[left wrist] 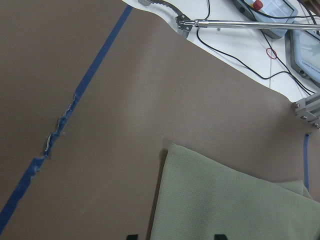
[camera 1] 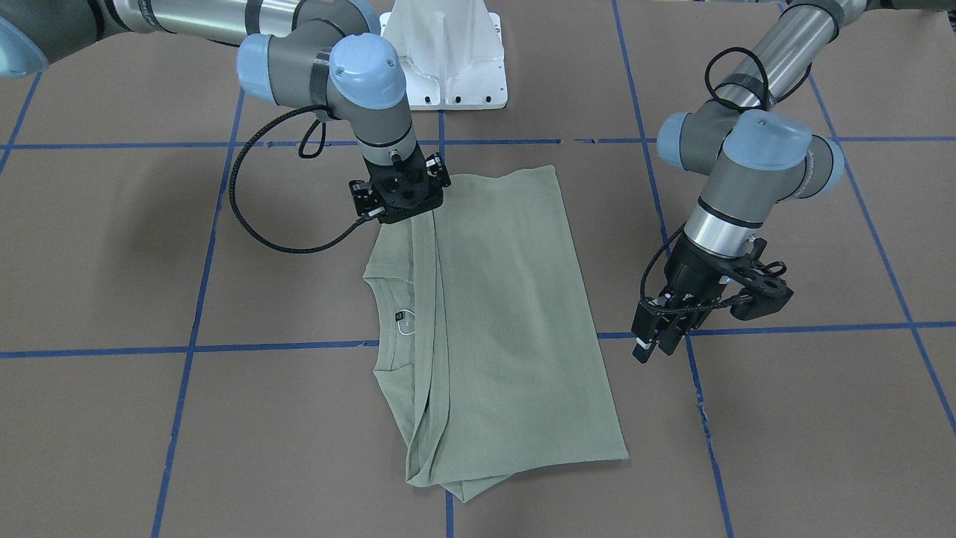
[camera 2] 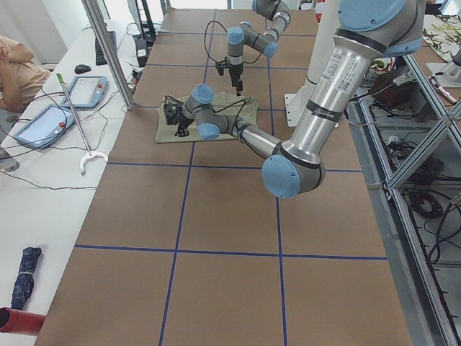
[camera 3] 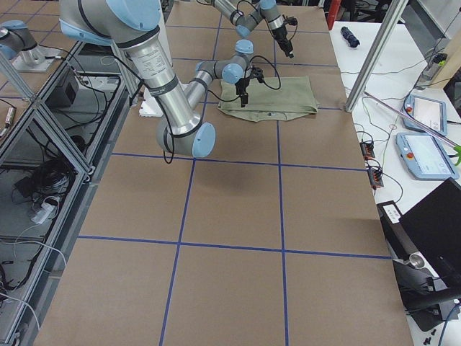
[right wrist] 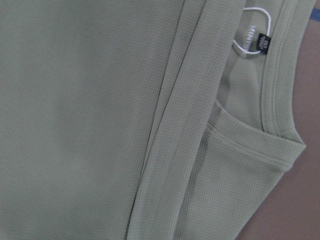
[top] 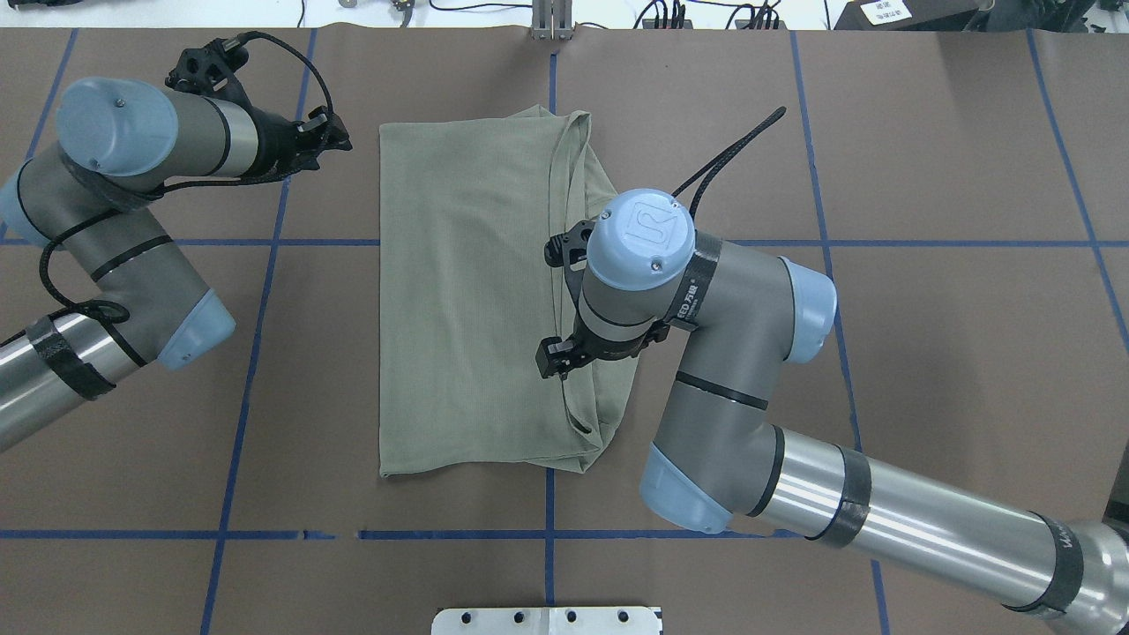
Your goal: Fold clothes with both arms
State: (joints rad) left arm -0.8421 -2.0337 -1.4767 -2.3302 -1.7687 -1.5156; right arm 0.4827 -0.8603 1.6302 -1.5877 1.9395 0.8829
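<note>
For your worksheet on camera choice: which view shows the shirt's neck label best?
The right wrist view: the label is close up, white lettering visible. The front-facing view shows only a tiny dark patch; other views don't show it.

I see one pale sage-green knit long-sleeved shirt lying flat on the brown table. It is folded lengthwise into a long panel, with the ribbed crew neck and black neck label exposed along one edge. The silver-and-grey right arm points down over that folded edge. The matching left arm is off the cloth near a corner, its fingers spread apart.
</note>
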